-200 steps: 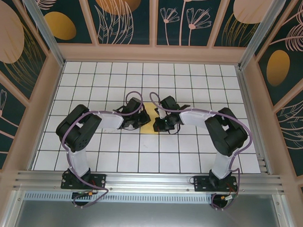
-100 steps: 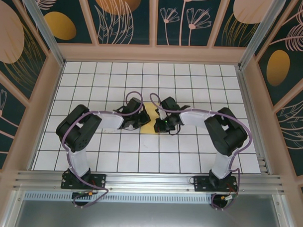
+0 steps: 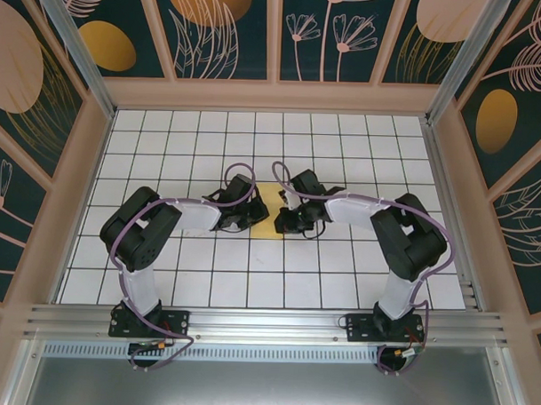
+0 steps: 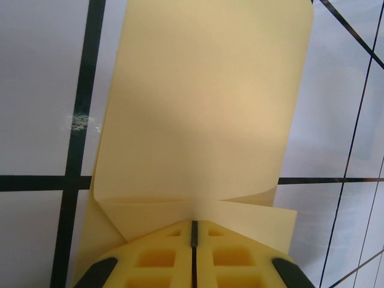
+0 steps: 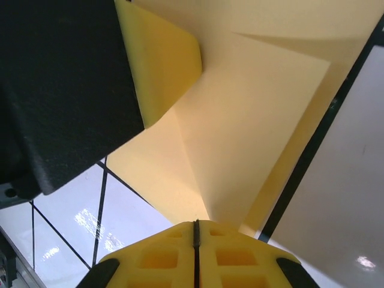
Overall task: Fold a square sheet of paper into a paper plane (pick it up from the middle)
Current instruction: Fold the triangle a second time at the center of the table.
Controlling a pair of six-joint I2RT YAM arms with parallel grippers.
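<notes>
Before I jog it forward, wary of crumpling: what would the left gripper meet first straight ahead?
The left gripper pinches the square sheet of paper; that comes first, then probably the table.

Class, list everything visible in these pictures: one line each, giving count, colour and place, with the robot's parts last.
sheet of paper: one, yellow, partly folded, mid-table between the grippers
table: one, white tiles with dark grid lines, under everything
wall panels: several, dark teal with peach and orange plant shapes, around the table
rail: one, silver, along the near edge
left arm: one, black and white, purple cable, left side
right arm: one, same colours, right side
left gripper: one, yellow-tipped, shut on the sheet of paper
right gripper: one, yellow-tipped, shut on the sheet of paper
</notes>
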